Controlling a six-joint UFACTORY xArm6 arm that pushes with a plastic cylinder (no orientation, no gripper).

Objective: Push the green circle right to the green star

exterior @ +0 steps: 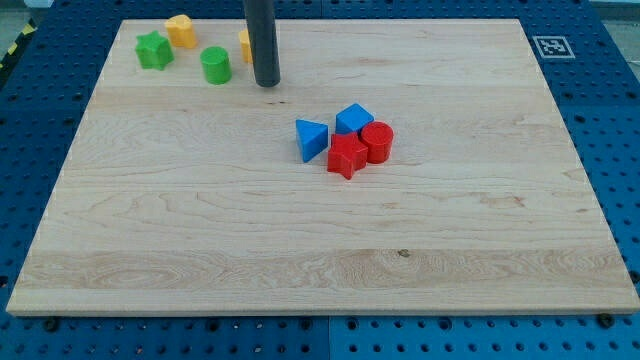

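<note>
One yellow block sits half-hidden behind my tip.

Lab or robotics test bench. Evidence: 1 pale wooden board laid on a blue perforated metal table with a regular hole grid; 1 black-and-white fiducial marker at the board's corner; yellow-black hazard tape at the view's top left.
</note>
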